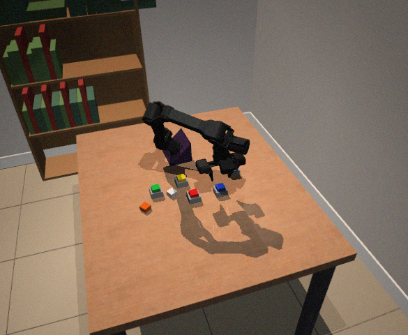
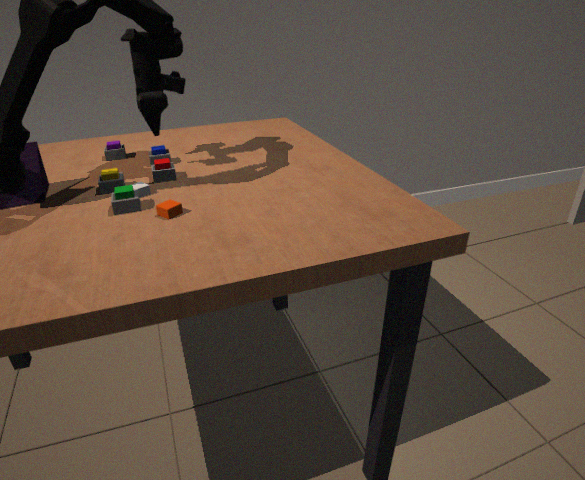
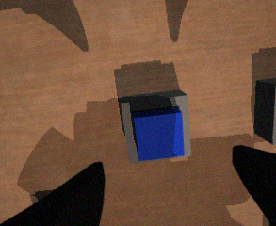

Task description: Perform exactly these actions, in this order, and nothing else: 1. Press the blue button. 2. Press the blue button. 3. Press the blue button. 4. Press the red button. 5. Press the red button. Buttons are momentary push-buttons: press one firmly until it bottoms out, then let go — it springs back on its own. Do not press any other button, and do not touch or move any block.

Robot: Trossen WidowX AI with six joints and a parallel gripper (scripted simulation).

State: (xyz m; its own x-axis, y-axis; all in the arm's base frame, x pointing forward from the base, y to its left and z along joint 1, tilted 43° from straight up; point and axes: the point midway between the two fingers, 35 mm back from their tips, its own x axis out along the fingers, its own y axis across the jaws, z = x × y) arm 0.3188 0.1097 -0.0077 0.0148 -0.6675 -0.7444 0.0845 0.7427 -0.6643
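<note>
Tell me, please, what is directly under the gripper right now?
The blue button in its grey housing sits under the gripper, whose fingers are apart and hold nothing. The gripper hangs above it without touching. Part of the red button's housing shows beside it.
</note>
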